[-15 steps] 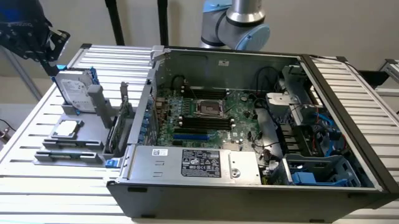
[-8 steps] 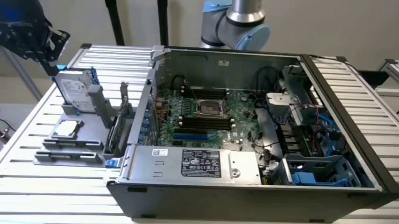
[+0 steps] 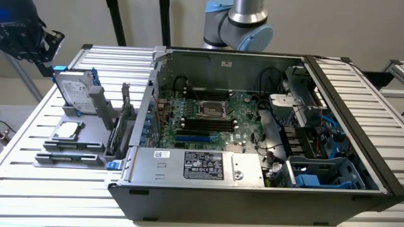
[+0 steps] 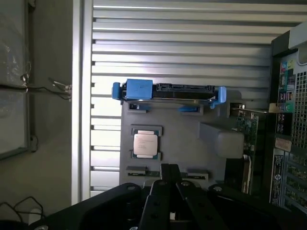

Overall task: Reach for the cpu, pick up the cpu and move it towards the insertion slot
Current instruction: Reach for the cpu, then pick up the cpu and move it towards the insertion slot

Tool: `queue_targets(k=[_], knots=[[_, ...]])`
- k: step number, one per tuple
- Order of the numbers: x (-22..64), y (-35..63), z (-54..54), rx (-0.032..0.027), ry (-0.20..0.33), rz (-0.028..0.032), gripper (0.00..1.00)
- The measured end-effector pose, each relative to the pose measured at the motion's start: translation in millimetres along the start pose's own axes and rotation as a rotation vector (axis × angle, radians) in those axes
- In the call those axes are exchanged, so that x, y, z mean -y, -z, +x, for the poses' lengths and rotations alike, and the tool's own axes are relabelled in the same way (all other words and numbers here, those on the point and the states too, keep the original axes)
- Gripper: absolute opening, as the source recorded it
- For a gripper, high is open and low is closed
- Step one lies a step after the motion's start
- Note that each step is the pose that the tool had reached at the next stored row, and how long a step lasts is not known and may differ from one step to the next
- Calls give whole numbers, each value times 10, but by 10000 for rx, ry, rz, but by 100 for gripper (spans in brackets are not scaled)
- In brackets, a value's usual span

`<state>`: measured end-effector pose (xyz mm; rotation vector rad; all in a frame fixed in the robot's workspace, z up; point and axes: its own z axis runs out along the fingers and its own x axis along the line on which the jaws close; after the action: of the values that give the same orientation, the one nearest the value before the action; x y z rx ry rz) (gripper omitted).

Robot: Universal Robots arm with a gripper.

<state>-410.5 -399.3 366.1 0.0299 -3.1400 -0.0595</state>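
My claw (image 4: 170,168) closed, holding nothing, body mostly cut off; cpu (image 4: 145,143) lies apart on grey holder (image 4: 187,151), markings unreadable.

Slatted metal tbl (image 3: 50,189), beige wall (image 3: 328,28) bkgd

I held the hand (image 4: 170,168) pointing downward, its two dark fingers (image 4: 158,197) pressed together at the tips with nothing between them, while the arm (image 3: 239,24) — grey, blue-capped joints — rose behind.
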Motion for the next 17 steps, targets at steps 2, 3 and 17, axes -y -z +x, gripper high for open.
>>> queue_targets(k=[2, 3, 17], knots=[[-9, -12, 67, 0, 1, 5, 11], [-15, -18, 99, 0, 1, 9, 11], [-27, -42, 218, 0, 0, 21, 11]])
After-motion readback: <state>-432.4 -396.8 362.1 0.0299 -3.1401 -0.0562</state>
